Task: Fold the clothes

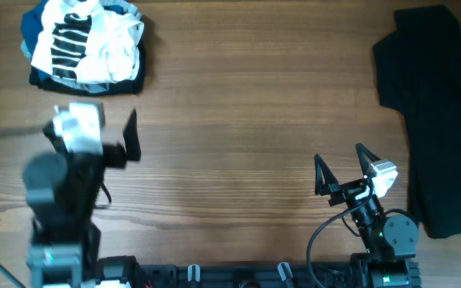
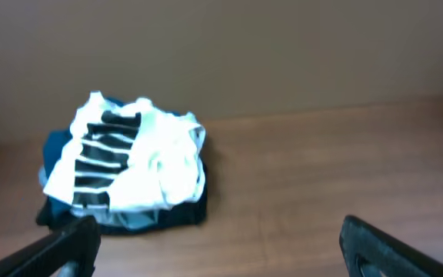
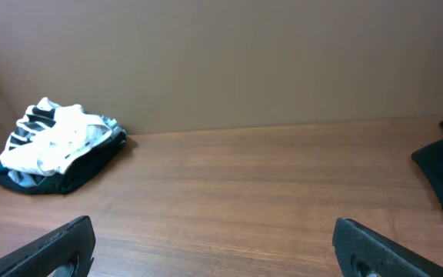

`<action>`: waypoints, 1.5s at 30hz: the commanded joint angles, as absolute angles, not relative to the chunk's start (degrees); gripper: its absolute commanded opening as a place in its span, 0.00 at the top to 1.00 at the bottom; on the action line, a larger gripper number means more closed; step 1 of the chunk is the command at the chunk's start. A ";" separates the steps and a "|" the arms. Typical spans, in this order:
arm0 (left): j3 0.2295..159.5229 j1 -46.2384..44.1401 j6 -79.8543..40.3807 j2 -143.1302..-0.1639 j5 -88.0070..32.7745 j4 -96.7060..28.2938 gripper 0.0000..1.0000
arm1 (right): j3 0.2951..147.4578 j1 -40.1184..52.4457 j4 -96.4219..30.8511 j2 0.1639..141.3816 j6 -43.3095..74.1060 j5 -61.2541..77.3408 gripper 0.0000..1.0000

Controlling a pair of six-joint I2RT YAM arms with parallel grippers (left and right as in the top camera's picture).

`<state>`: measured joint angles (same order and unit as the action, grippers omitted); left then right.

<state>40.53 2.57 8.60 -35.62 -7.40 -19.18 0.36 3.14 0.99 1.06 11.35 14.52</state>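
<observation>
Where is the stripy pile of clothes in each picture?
Overhead: the pile of clothes is at the top left.
Left wrist: the pile is left of middle.
Right wrist: the pile is at the far left.
Shared landmark: the wooden table under it, in all three.
</observation>
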 commanded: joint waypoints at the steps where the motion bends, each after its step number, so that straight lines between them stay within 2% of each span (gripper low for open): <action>1: 27.31 2.46 6.52 -24.43 -9.17 -11.27 0.00 | 0.30 3.38 1.23 0.80 12.14 15.00 0.00; 5: 15.86 2.46 2.85 -14.26 -8.93 -1.87 0.00 | 0.30 3.38 1.23 0.80 12.12 15.00 0.00; 11: 8.49 2.46 2.07 -6.83 -8.93 5.72 0.00 | 0.30 3.38 1.23 0.80 12.12 15.00 0.00; 27: 4.73 2.50 -0.73 -0.16 -8.10 12.10 0.00 | 0.30 3.38 1.23 0.80 12.12 15.00 0.00; 39: 0.32 2.52 -2.63 -0.16 -8.05 10.02 0.00 | 0.30 3.38 1.23 0.80 12.14 15.00 0.00; 45: 0.32 2.50 -3.53 -0.16 -8.10 2.79 0.00 | 0.30 3.38 1.23 0.80 12.12 15.00 0.00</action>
